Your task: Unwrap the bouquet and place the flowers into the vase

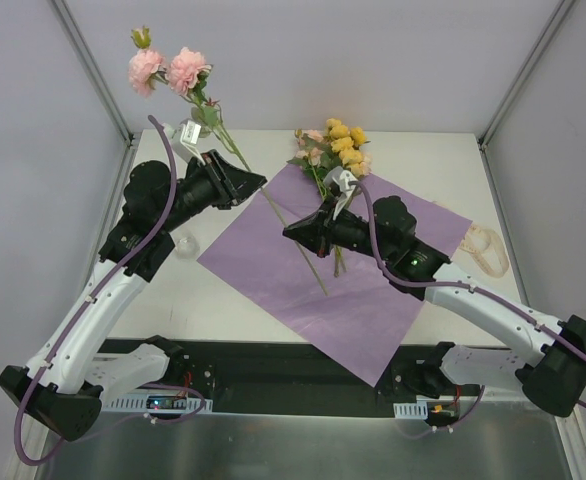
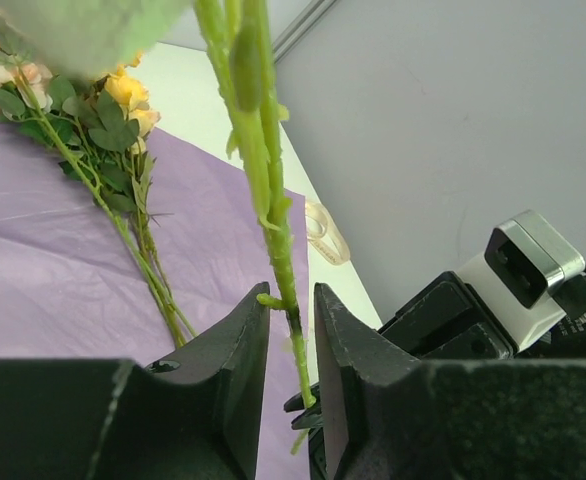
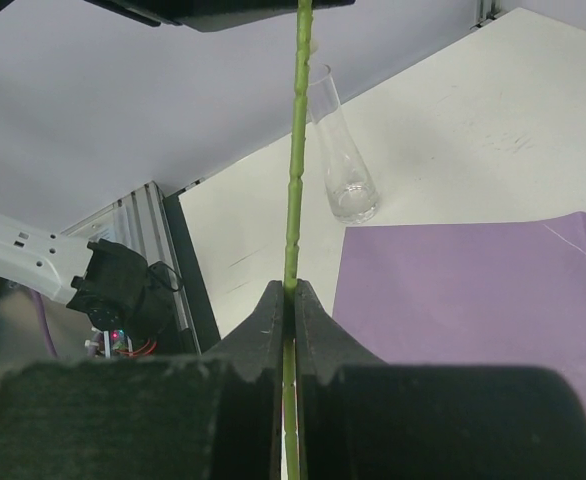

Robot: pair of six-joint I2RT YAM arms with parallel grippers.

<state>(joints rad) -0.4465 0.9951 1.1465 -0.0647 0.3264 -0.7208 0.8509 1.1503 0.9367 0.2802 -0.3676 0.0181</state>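
Purple paper (image 1: 373,300) under loose flowers (image 1: 338,145) (ribbon (image 1: 485,250) beside); vase (image 3: 341,160) apart.

One pink-flowered stem (image 1: 208,112) raised aslant; other flowers (image 1: 337,148) lie on paper (image 1: 373,300); vase (image 3: 341,150) upright.

Purple paper (image 1: 263,275); pink flowers (image 1: 185,68) on a green stem (image 3: 295,150); yellow roses (image 1: 345,140); clear vase (image 3: 341,170)

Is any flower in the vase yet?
No, the vase stands empty; the stem passes beside it, clamped in the right tool.
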